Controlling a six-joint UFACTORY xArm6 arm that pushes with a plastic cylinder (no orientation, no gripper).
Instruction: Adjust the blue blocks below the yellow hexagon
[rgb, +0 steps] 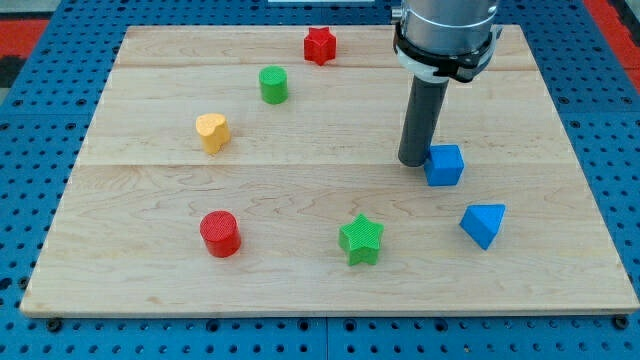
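Observation:
A blue cube (445, 165) lies at the right of the wooden board. A blue triangular block (483, 223) lies below it and a little to the right. My tip (414, 162) rests on the board right against the cube's left side. A yellow block (212, 131), heart-like in shape, lies at the left of the board, far from both blue blocks. No yellow hexagon can be made out.
A red star (320, 45) lies at the top centre, a green cylinder (273, 84) below and left of it. A red cylinder (220, 233) lies at lower left, a green star (361, 239) at lower centre. The board's edge (330, 310) runs along the bottom.

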